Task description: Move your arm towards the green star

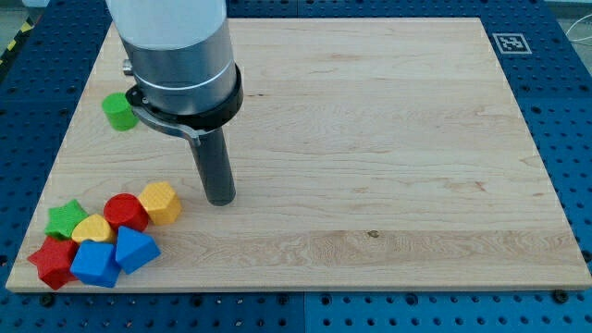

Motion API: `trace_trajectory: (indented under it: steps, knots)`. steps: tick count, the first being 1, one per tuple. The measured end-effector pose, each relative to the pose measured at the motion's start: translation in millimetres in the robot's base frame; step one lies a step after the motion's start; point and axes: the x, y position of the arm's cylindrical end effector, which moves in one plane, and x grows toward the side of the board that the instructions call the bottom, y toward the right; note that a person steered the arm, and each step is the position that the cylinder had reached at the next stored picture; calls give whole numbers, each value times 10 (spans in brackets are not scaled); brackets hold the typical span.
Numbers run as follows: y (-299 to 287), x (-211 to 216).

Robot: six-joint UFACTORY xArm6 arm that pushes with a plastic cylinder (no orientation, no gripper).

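My tip (220,200) has no jaws and sits just right of the yellow hexagon (161,202); the green star (66,219) is at the left of the cluster near the tabletop's (388,139) bottom-left corner, so a straight run risks shoving the hexagon and red cylinder (125,212) into it.

My tip (220,200) rests just right of your yellow hexagon (161,202); the green star (66,220) sits farther left in the cluster.
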Motion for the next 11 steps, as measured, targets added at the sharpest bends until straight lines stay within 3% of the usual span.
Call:
trace_trajectory:
  steps: [4, 7, 11]
  knots:
    - [-235, -524]
    - [-768, -451]
    - [-1891, -306]
